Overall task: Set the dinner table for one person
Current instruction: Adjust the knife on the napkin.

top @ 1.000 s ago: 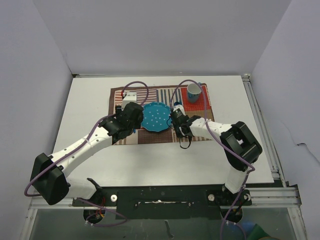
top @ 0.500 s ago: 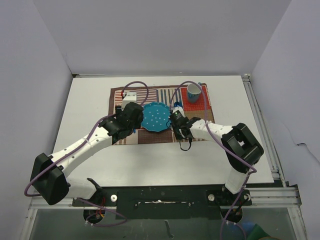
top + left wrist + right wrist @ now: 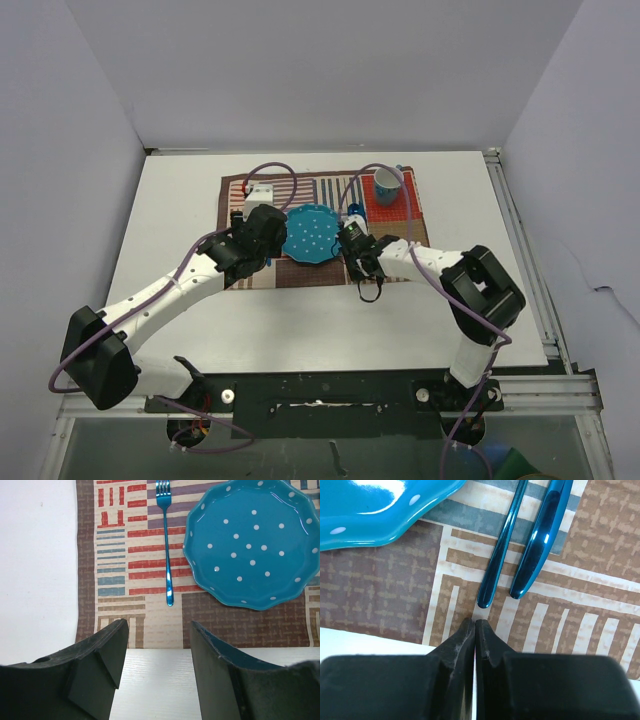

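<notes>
Right jaws closed, fork (image 3: 167,545) beside plate (image 3: 252,542)

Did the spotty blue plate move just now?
No. The plate sits in the same spot on the mat, just as far from the cup as before.

Camera layout: one fixed overhead, two close wrist views.
Top external sits high behind the near edge, looking down and forward over the whole large white rectangular tabletop with aluminium rails (image 3: 170,210); striped red-brown-blue patchwork cloth mat (image 3: 325,190) toward 12 o'clock. Left wrist looks down from close, turquoise white-dotted scalloped plate (image 3: 252,540) at 2 o'clock. Right wrist even nearer, plate rim at 11 o'clock. All three share mat and plate.
</notes>
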Controlling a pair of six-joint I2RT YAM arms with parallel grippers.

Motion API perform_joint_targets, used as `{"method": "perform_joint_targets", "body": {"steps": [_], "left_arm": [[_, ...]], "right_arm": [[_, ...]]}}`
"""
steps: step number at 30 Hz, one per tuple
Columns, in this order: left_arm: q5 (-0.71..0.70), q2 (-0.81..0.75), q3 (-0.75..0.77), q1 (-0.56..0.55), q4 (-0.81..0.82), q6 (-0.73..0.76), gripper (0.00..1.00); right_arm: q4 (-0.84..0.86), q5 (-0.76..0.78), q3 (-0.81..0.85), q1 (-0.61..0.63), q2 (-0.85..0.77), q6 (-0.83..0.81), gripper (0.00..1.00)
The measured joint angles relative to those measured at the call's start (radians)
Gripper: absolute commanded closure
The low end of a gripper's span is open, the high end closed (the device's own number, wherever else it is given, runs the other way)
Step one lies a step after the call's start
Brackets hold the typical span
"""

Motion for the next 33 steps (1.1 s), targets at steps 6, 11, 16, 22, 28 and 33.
{"method": "perform_joint_targets", "body": {"steps": [6,11,16,22,28,33], "left_arm": [[0.000,0.000,0.000,0.000,0.000,0.000,0.47],[0.000,0.000,0.000,0.000,0.000,0.000,0.47],[0.000,0.000,0.000,0.000,-0.001,0.000,0.47],[0.000,0.000,0.000,0.000,-0.002,0.000,0.47],[-0.001,0.000,0.000,0.000,-0.002,0.000,0.47],[-0.001,0.000,0.000,0.000,-0.002,0.000,0.47]], "right_arm": [[-0.024,0.006,0.023,0.001,0.014,-0.005,1.00],[-0.040,0.011,0.042,0.002,0.028,-0.019,1.00],[-0.052,0.011,0.057,0.001,0.040,-0.028,1.00],[-0.061,0.003,0.071,-0.007,0.049,-0.031,1.00],[-0.054,0.000,0.087,-0.020,0.064,-0.035,1.00],[-0.056,-0.004,0.089,-0.022,0.064,-0.042,1.00]]}}
